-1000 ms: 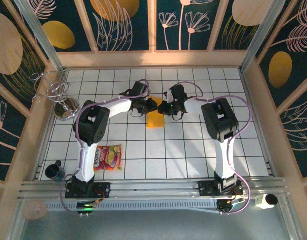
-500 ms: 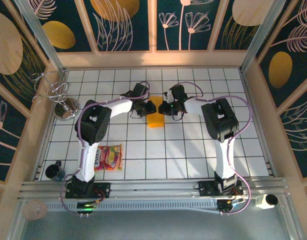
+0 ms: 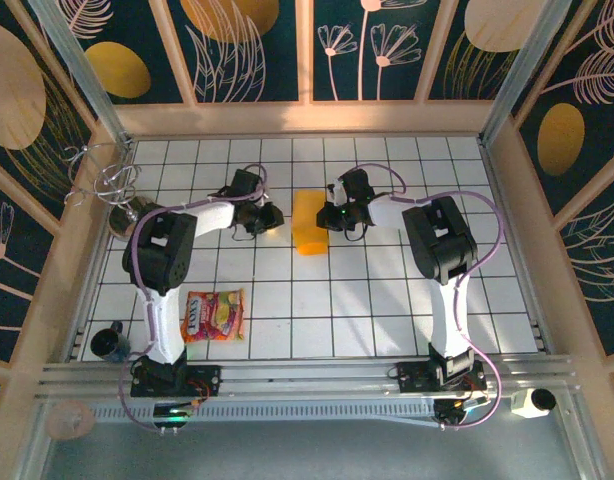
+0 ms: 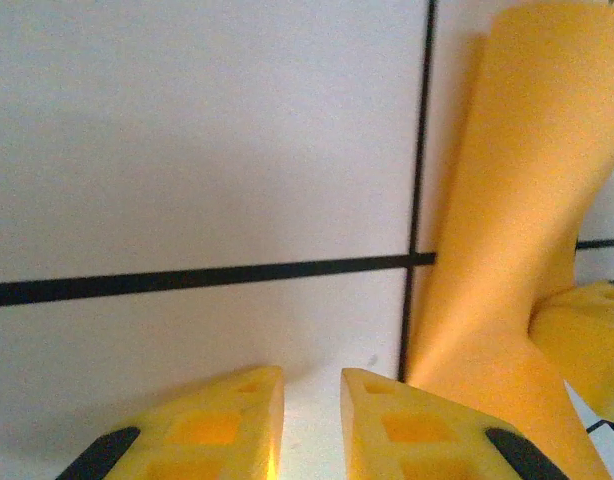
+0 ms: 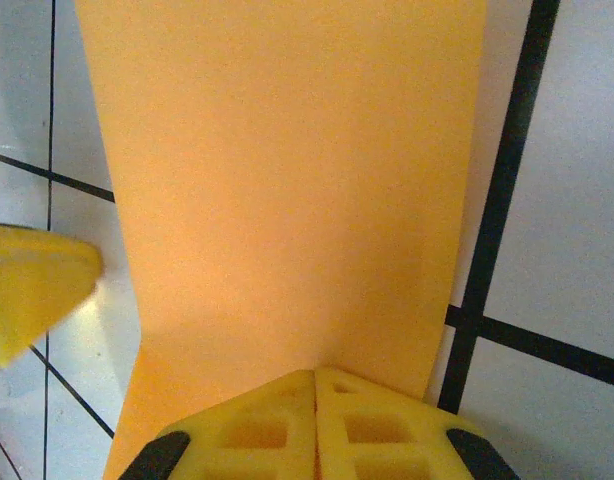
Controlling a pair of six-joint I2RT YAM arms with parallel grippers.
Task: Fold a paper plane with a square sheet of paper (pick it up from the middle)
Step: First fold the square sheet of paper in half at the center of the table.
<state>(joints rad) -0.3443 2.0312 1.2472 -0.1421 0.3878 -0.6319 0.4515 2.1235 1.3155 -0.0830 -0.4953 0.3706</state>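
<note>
1. Orange-yellow square sheet of paper (image 3: pixel 307 224): folded to a narrow strip, lying near the middle of the white tiled table (image 3: pixel 387 300), towards the far side.
2. Right gripper (image 5: pixel 315 420): fingers pressed together, pinching the sheet's right edge. In the right wrist view the paper stretches away from them.
3. Left gripper (image 4: pixel 312 425): just left of the sheet and clear of it. Its jaws are narrowly parted with nothing between them.
4. Snack packet (image 3: pixel 213 315): red and yellow, flat on the tiles near the left arm's base, well apart from the sheet.
5. Wire stand (image 3: pixel 114 188): far-left corner.
6. Dark cup (image 3: pixel 108 342): near-left edge.
</note>
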